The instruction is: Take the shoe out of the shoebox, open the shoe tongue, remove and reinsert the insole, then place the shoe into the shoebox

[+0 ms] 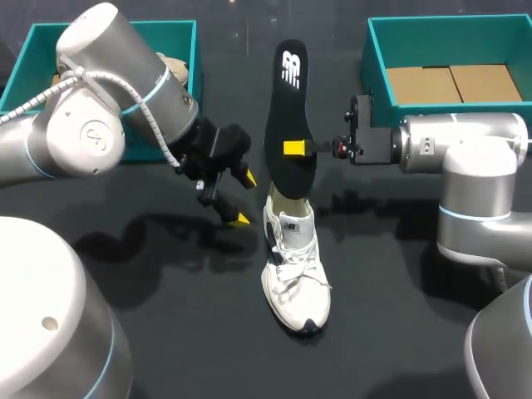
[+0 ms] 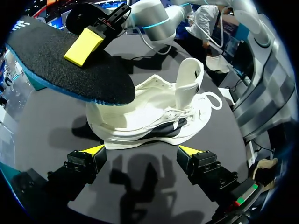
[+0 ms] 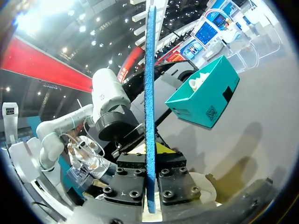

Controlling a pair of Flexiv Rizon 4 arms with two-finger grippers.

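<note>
My right gripper [image 1: 296, 149] is clamped on the black insole [image 1: 287, 100], one finger on each face. It holds the insole raised, with the lower end just over the white shoe [image 1: 295, 266]. The shoe rests on the table [image 1: 166, 316] just ahead of my left gripper [image 1: 243, 199], whose fingers stand apart, touching nothing.

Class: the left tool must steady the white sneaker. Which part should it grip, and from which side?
Probably the heel end of the white sneaker, from the left. It stands upright on its sole, and the insole held by the right tool crowds the heel opening; the left side of the heel is clear.
</note>
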